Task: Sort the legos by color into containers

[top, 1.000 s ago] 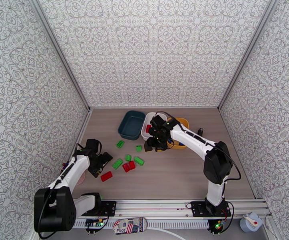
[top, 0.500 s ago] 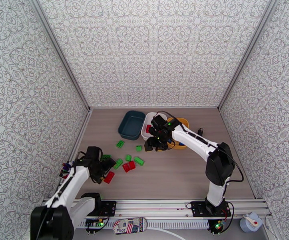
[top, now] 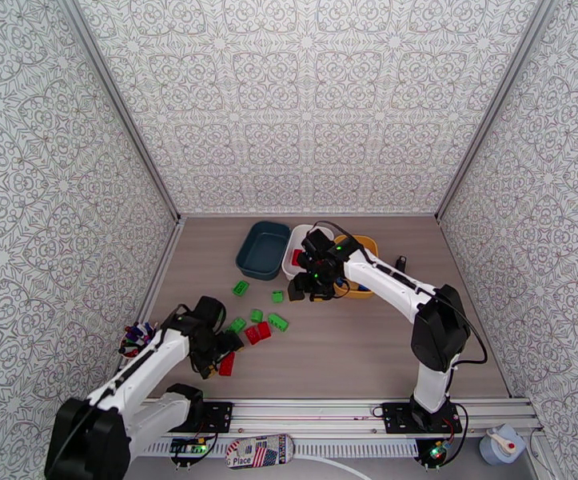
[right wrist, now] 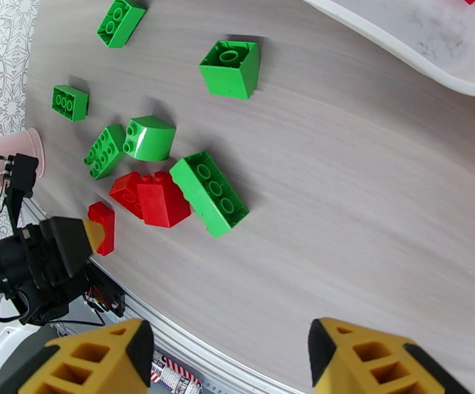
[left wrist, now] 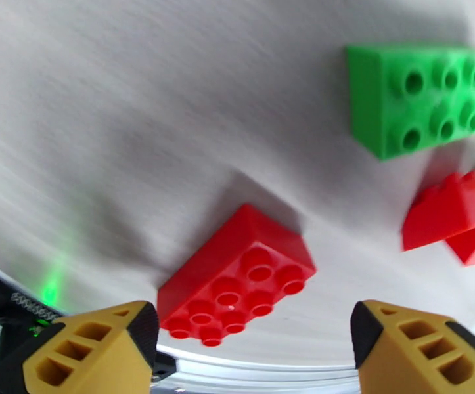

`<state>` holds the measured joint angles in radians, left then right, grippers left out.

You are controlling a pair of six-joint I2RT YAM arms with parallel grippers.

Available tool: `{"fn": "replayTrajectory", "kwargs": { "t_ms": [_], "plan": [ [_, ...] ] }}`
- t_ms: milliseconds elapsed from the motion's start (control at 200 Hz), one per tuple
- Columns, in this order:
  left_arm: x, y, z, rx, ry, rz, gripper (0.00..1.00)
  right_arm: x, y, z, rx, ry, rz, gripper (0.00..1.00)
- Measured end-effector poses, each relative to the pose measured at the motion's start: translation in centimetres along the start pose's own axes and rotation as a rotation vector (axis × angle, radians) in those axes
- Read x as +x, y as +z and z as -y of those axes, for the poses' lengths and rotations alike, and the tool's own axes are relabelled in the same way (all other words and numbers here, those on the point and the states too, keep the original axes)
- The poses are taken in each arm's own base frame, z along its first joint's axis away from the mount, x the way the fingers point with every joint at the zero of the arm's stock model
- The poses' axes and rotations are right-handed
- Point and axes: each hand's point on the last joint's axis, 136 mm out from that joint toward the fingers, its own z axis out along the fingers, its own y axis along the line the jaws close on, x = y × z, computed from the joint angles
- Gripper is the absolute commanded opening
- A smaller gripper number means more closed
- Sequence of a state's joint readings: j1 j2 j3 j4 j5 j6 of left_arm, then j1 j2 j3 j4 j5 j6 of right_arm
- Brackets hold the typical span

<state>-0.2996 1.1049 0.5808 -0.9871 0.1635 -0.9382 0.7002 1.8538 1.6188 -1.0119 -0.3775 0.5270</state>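
Hovering over a red eight-stud brick near the front edge of the table, the spread left gripper needs to drop and clamp. The right gripper hangs agape beside the white tub.

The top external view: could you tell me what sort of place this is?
Probably a robot test cell: two arms bolted to a rail, patterned panels walling a table, legos laid out for sorting.

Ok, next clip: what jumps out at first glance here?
The left end effector, jaws open, hovers over a lone red lego by the near edge. Beyond it lies a scatter of green and red legos, and the right end effector hangs open by the white tub.
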Motion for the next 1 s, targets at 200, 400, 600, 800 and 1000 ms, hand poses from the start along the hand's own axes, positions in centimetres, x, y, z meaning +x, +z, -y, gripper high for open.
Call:
{"fn": "replayTrajectory", "kwargs": {
  "t_ms": [200, 400, 600, 800, 1000],
  "plan": [
    [0.8, 0.8, -0.1, -0.076, 0.075, -0.021, 0.71, 0.9, 0.6, 0.8, 0.01, 0.017, -0.017, 0.67],
    [0.9, 1.3, -0.2, -0.096, 0.09, -0.034, 0.65, 1.7, 0.0, 1.3, 0.007, 0.036, -0.008, 0.67],
    [0.7, 2.0, 0.0, -0.098, 0.108, -0.038, 0.49, 1.8, -0.5, 1.3, 0.002, 0.036, 0.005, 0.67],
    [0.8, 2.1, 0.4, -0.093, 0.143, -0.039, 0.36, 2.4, -0.4, 1.7, 0.006, 0.05, -0.001, 0.67],
    [-0.1, -1.0, 3.5, 0.003, 0.178, 0.024, 0.34, 2.5, -0.2, 2.2, -0.021, 0.098, 0.011, 0.7]
  ]
}}
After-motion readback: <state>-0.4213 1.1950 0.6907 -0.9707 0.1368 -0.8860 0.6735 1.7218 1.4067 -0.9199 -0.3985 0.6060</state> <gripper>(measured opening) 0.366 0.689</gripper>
